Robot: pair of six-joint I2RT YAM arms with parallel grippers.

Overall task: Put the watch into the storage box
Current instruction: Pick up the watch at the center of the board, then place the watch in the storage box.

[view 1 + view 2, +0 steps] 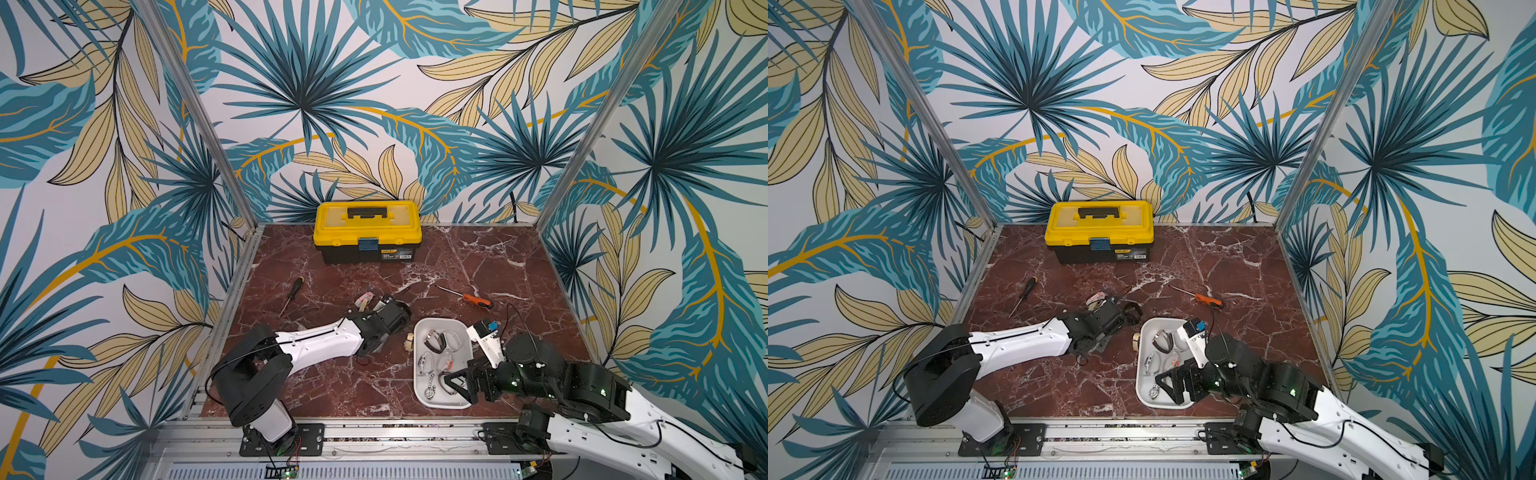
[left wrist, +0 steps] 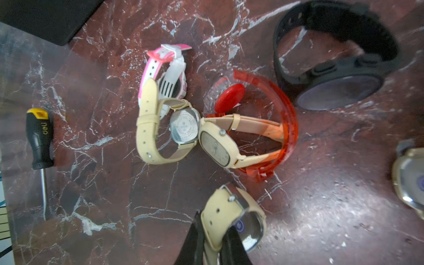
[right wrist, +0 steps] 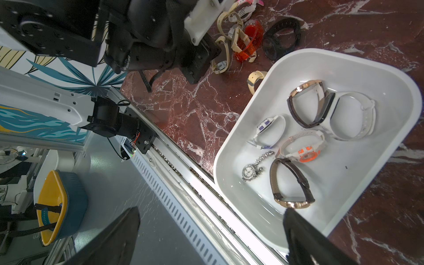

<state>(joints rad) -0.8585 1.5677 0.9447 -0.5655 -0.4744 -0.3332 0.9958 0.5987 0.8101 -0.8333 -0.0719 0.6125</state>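
Six watches stored: they lie on the floor of the storage box (image 3: 344, 59), with bare white floor between them.
Left gripper (image 2: 216, 231): clenched on the band of a cream-strap watch (image 2: 231, 213), one black finger on each side of the strap.
Watch position: outside the box, off its far left corner and apart from the rim. I cannot tell whether it has left the table (image 2: 321, 206).
Right gripper (image 3: 206, 238): fingers spread wide and grasping nothing, hanging over the box's near end.
Loose pile (image 2: 183, 119): pink, cream, red and black watches lie beyond the box's far left corner, just past the held one.
Step in hand: the grasp looks made, and the carry to the box is not yet done.
Next move: lift straight up clear of the pile, cross the box's left rim high enough that the hanging case does not clip it, then lower onto bare floor and let go. The far half looks freer, since the other arm covers the near end.
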